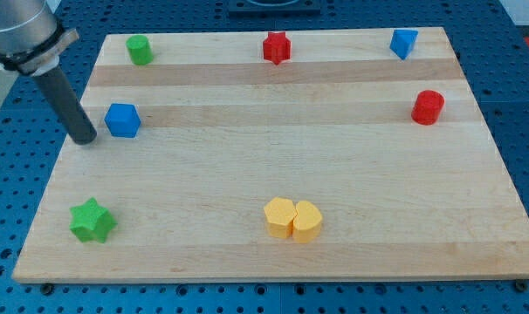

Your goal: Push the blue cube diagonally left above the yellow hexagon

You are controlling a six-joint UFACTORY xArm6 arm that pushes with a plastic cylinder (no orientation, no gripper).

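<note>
Our tip [85, 138] stands at the left edge of the board [247, 105], just beside the blue cube [122, 119] on its left side and slightly lower — whether it touches the cube we cannot tell. We carry no pincer, only the rod, so there is nothing to be released or clenched.

The blue cube lies in the upper left of the frame, well apart from the yellow hexagon [279, 217], which sits at the lower centre and touches a second yellow block [306, 221] on its right.

The goal, as we read it, is a spot up and to the left of the hexagon. So the cube must travel to the right and downward. From the left side we can push it to the right well; for the downward part we judge that the tip should meet the cube on its upper left face, so the push goes through its middle and the cube does not turn away. We should stop early — the hexagon must not be hit.

The count, by what we see:
- blue: two, the cube and a blue block [403, 42] at upper right
- red: two, a red star [276, 47] and a red cylinder [428, 106]
- green: two, a green block [140, 49] and a green star [92, 220]
- yellow: two
</note>
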